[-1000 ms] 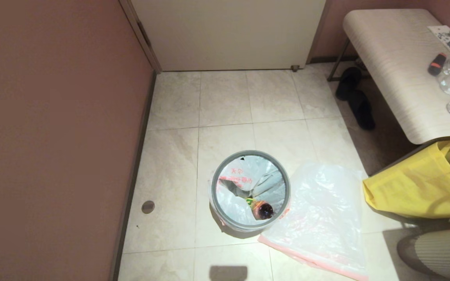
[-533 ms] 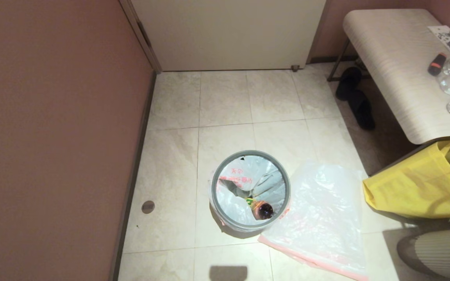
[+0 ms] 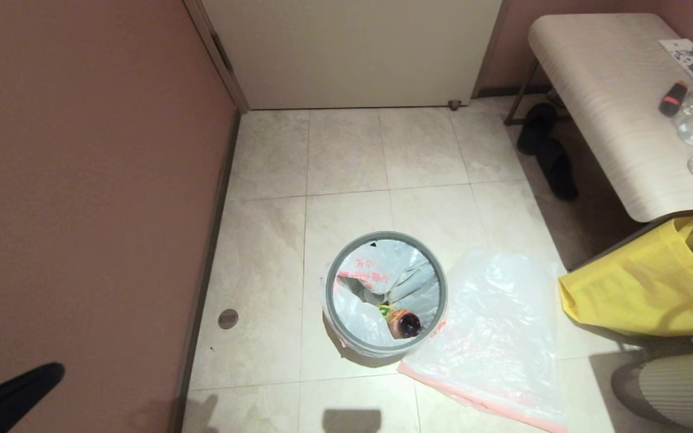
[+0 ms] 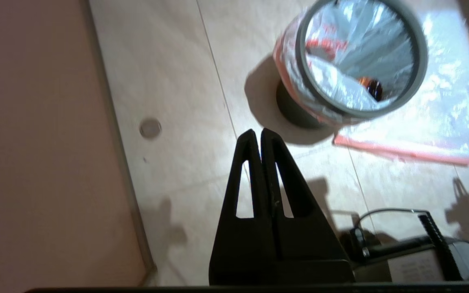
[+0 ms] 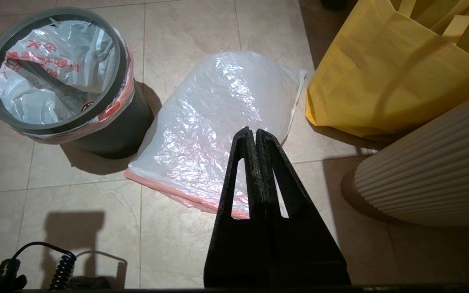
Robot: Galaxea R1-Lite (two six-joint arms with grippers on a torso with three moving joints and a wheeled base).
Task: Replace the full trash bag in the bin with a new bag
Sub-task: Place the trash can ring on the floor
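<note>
A black fingertip of the left gripper [image 3: 52,373] now pokes into the lower left corner of the head view, against the pink wall, where a second ago there was only wall and floor. Nothing else has shifted. That suggests the left arm is just beginning its approach, and the job itself is not yet started.

In the left wrist view the left gripper's fingers [image 4: 250,142] are pressed together and hold nothing. Ahead of their tips and off to one side stands the bin [image 4: 295,110], well apart from them, with the full trash bag [image 3: 376,270] still seated inside under the grey ring [image 3: 437,264] and its pink edge folded over the outside.

The right gripper [image 5: 255,132] is likewise clenched and empty; it hangs above the floor with its tips over the near part of the new bag [image 5: 218,122], which lies flat on the tiles beside the bin. Beyond it, to the other side of the fingers, sits the yellow bag [image 5: 385,77].

The full bag carries bold red-orange characters on its inner face, but they are too crumpled to read. No brand or label is legible elsewhere.
</note>
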